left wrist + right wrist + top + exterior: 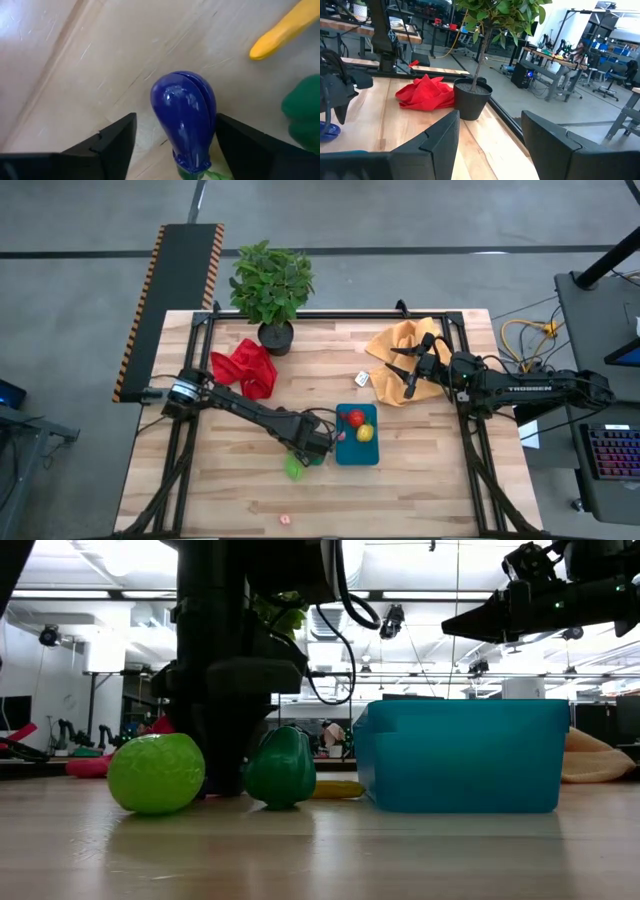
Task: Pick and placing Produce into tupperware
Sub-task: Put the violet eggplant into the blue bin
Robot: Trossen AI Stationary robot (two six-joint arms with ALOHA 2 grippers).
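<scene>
Only "TROSSEN" legible on right arm [527,389]; left claw [172,150] straddling purple eggplant [185,117]; right claw [405,370] spread.

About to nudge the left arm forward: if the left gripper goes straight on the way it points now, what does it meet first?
The purple toy eggplant. It lies on the wooden table between the left gripper's open fingers, directly ahead. The yellow piece and green piece sit off to one side, out of line.

Potted plant [271,292] top centre; red cloth [246,367] below-left of it; mustard cloth [398,350] upper right.
</scene>
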